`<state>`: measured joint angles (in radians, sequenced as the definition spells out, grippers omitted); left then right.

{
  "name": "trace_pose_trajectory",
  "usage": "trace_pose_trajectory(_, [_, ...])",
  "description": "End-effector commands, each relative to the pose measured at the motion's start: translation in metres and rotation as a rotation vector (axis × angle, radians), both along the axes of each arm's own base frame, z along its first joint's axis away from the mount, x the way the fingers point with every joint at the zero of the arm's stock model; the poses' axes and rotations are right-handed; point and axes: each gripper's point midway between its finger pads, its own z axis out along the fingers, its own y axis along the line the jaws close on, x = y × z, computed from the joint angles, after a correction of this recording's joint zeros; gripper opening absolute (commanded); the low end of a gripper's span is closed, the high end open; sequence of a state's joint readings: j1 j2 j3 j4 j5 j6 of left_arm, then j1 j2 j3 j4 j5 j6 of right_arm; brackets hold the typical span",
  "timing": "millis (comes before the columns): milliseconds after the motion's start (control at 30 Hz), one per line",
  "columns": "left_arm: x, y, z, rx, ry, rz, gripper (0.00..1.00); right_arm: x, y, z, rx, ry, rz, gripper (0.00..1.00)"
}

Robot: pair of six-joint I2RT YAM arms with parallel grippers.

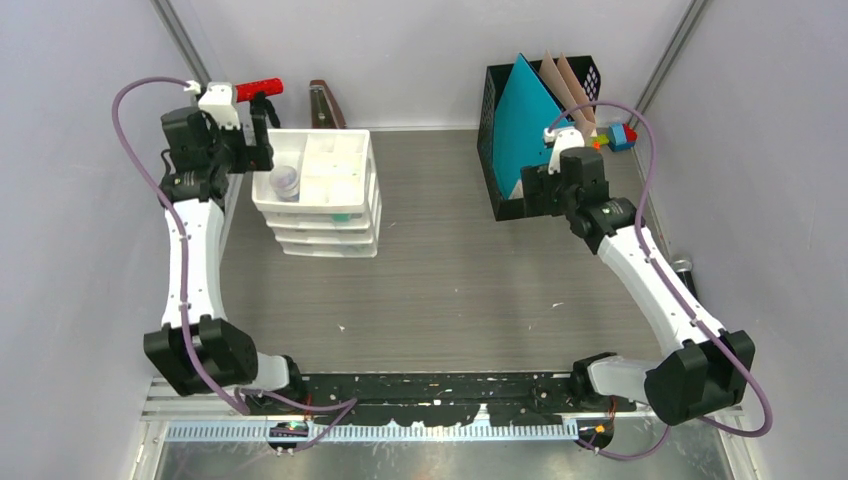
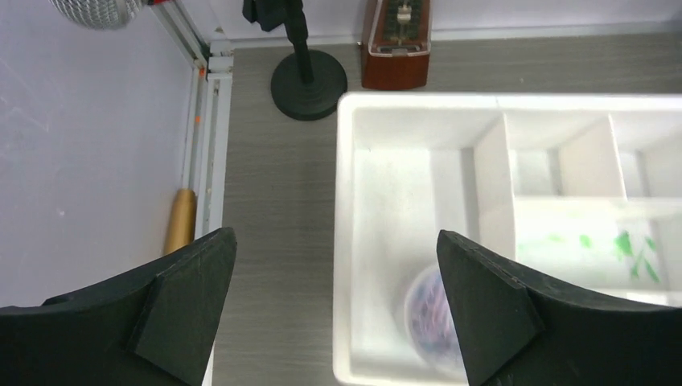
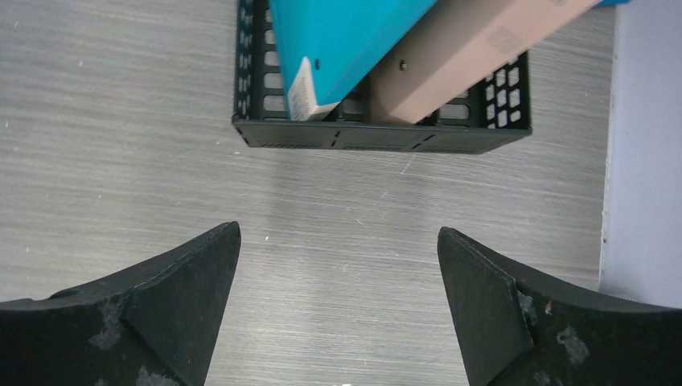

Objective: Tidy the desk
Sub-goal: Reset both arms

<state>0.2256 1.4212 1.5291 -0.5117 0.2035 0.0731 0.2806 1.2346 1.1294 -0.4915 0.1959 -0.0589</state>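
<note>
**Bench** (image 1: 460, 280): a large, flat, grey-brown wood-grain top, enclosed by pale lavender walls. It is seen below both pincers and is touched by neither.

**Left pincer** (image 2: 334, 257): the black fingers are spread wide and nothing is pinched. It is held over the near-wall edge of the drawer unit, so bare bench lies under one finger and the tray under the other.

**White plastic drawer unit with a divided top tray** (image 2: 346, 201): set on the bench beneath the left pincer. A round clear container with purple contents (image 2: 430, 318) is lodged in its tray compartment under one finger, blurred.

**Brown wooden metronome** (image 2: 396, 44) and **black round stand base** (image 2: 308, 84): placed on the bench beyond the left pincer's fingertips.

**Right pincer** (image 3: 338, 249): the fingers are spread wide and nothing is pinched. Bare bench is seen between them.

**Black mesh file holder** (image 3: 378, 137): stood on the bench just ahead of the right pincer. A teal folder (image 3: 338, 40) and a tan folder (image 3: 458, 56) are housed in it.
</note>
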Motion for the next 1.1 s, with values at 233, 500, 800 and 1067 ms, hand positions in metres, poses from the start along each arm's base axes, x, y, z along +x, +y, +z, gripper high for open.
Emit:
trace_pose_trajectory(233, [-0.082, -0.040, 0.016, -0.014, -0.109, -0.138, 1.00, -0.008, -0.054, 0.038, 0.146, -0.169, -0.310, 0.99])
trace_pose_trajectory(500, [-0.133, -0.059, -0.001, -0.058, -0.127, -0.150, 1.00, -0.026, -0.073, 0.036, 0.101, -0.141, -0.341, 1.00])
trace_pose_trajectory(800, [-0.180, -0.072, -0.031, -0.068, -0.113, -0.156, 1.00, -0.067, -0.066, 0.030, 0.087, -0.121, -0.227, 0.99])
trace_pose_trajectory(1067, [-0.205, -0.096, -0.039, -0.100, -0.156, -0.255, 1.00, -0.097, -0.069, -0.001, 0.044, -0.082, -0.188, 0.99])
